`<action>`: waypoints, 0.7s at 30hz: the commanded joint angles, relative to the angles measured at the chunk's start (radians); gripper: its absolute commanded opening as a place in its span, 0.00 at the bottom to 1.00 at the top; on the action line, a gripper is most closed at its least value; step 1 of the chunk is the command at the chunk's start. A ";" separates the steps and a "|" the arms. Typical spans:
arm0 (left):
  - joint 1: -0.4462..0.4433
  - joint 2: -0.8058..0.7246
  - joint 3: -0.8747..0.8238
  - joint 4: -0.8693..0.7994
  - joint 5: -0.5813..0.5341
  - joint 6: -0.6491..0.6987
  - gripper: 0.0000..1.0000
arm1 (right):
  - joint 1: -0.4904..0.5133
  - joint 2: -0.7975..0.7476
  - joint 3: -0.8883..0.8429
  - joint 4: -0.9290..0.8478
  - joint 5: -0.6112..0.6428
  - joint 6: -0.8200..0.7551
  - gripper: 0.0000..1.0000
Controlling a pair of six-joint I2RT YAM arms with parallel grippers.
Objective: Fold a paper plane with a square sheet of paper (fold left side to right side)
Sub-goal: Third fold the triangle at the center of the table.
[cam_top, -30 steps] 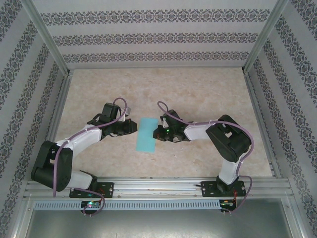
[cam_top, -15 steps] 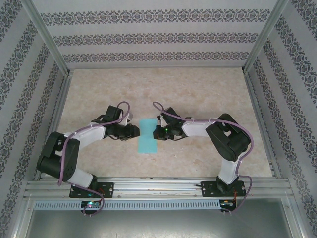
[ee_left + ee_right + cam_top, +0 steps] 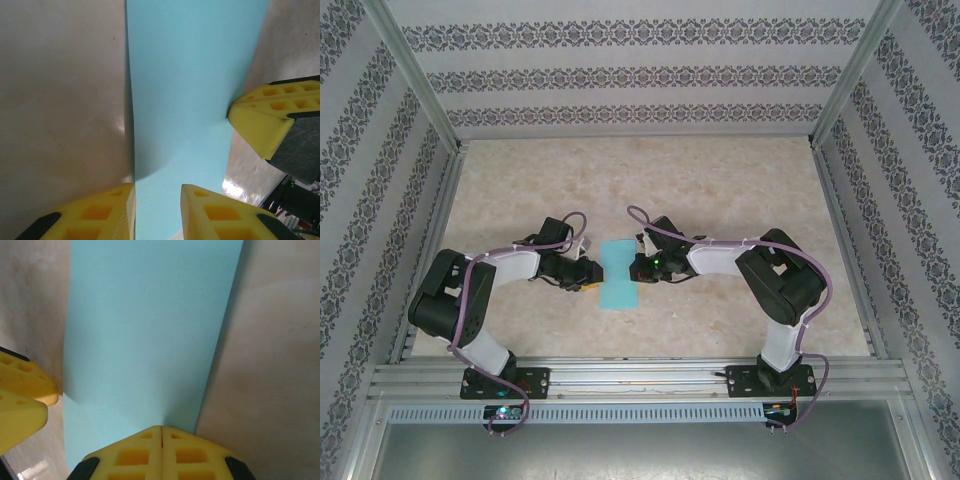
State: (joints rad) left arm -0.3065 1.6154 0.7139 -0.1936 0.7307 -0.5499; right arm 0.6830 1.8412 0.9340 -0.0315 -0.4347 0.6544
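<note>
Turquoise-blue paper sheet (image 3: 617,272), thin and matte, lay as a narrow rectangle on the mottled beige bench (image 3: 720,190), mid-bench between the two arms. The right hand (image 3: 161,432) was clenched, its ribbed yellow fingertips meeting at the sheet's right long edge. It seemed to be there to pin the paper flat, though whether any paper was nipped between the tips could not be told. The left hand (image 3: 157,200) was released, its jaws parted with a gap and straddling the left long edge. That edge looked slightly raised and cast a soft shadow, so the hand was probably placed to take or press it for the fold towards the right.
</note>
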 commanded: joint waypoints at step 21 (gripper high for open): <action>-0.031 0.058 0.047 0.040 0.032 -0.029 0.25 | -0.002 -0.007 -0.018 -0.089 0.049 -0.006 0.00</action>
State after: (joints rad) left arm -0.3130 1.6550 0.7383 -0.2047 0.7261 -0.5648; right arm 0.6830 1.8393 0.9340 -0.0376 -0.4339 0.6544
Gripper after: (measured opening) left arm 0.255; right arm 0.065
